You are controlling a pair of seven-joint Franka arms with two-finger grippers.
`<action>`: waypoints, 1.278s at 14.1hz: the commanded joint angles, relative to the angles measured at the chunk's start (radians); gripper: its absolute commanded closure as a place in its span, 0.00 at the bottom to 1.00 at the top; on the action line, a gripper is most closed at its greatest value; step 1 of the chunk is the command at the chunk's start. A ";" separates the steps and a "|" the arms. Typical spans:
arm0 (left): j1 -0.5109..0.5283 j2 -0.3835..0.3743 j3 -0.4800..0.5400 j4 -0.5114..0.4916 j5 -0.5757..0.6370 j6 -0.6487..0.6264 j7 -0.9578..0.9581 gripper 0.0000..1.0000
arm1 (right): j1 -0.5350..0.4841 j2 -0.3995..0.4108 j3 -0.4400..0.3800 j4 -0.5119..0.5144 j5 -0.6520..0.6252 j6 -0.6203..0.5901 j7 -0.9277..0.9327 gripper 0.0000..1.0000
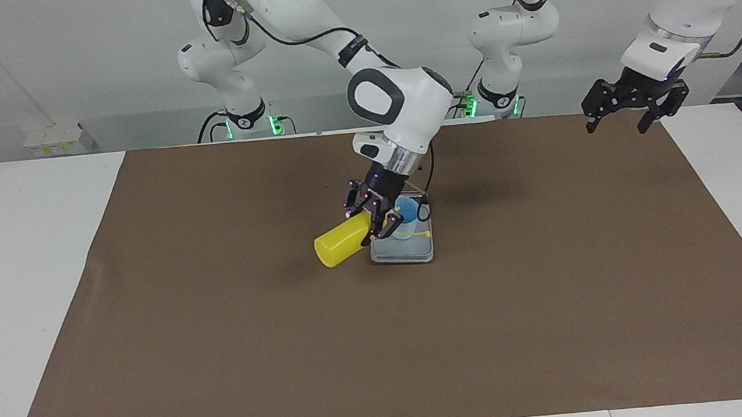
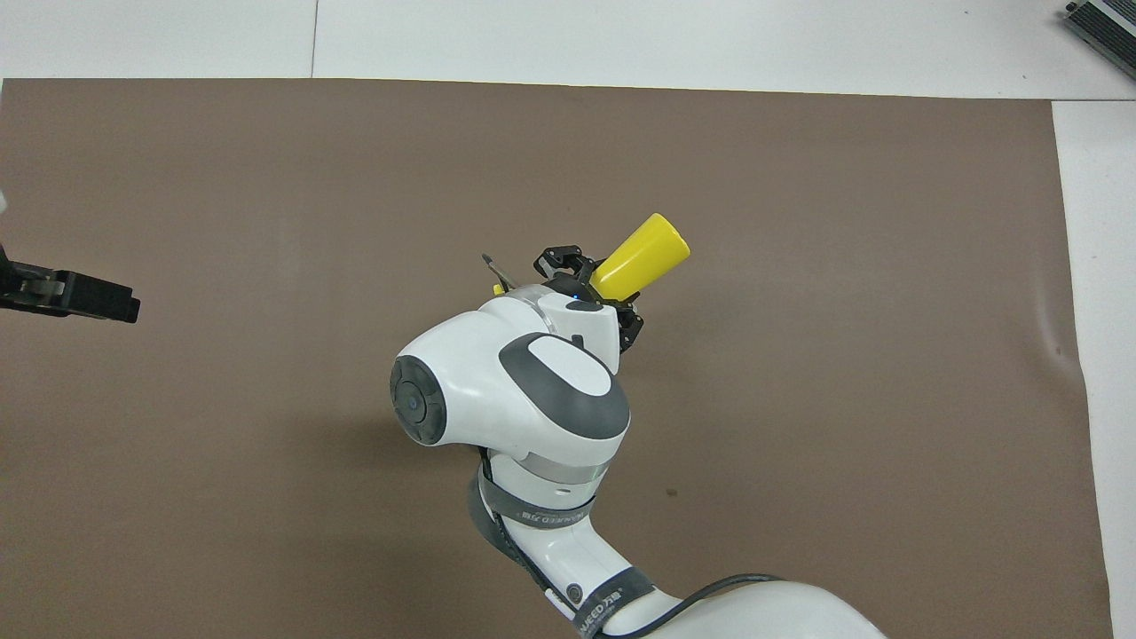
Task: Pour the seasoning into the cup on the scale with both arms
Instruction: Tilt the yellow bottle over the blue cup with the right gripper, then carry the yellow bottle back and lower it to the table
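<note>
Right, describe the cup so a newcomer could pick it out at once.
Start from the brown mat and find the silver-grey scale near its middle. On the scale stands the cup, small, light blue and translucent, right beside the tipped yellow bottle that the right gripper holds.

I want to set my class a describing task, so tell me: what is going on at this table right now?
The right gripper is shut on the yellow seasoning bottle, holding it tipped on its side with the nozzle end toward the blue cup. The cup stands on the scale in the middle of the brown mat. The left gripper waits open in the air over the mat's edge at its own end.
</note>
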 commanded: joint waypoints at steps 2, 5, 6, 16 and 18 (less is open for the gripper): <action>0.016 -0.013 -0.008 0.000 0.008 -0.012 0.017 0.00 | -0.084 -0.112 0.009 -0.027 0.182 0.008 -0.004 1.00; 0.016 -0.011 -0.008 0.000 0.006 -0.012 0.017 0.00 | -0.166 -0.165 0.009 -0.029 0.462 0.010 -0.085 1.00; 0.016 -0.011 -0.008 0.002 0.006 -0.012 0.017 0.00 | -0.187 -0.172 0.009 -0.029 0.508 0.008 -0.123 1.00; 0.018 -0.011 -0.008 0.000 0.008 -0.012 0.017 0.00 | -0.641 -0.306 0.007 -0.149 1.263 -0.023 -0.429 1.00; 0.016 -0.011 -0.008 0.000 0.008 -0.013 0.017 0.00 | -0.741 -0.336 0.004 -0.241 1.393 -0.018 -0.520 1.00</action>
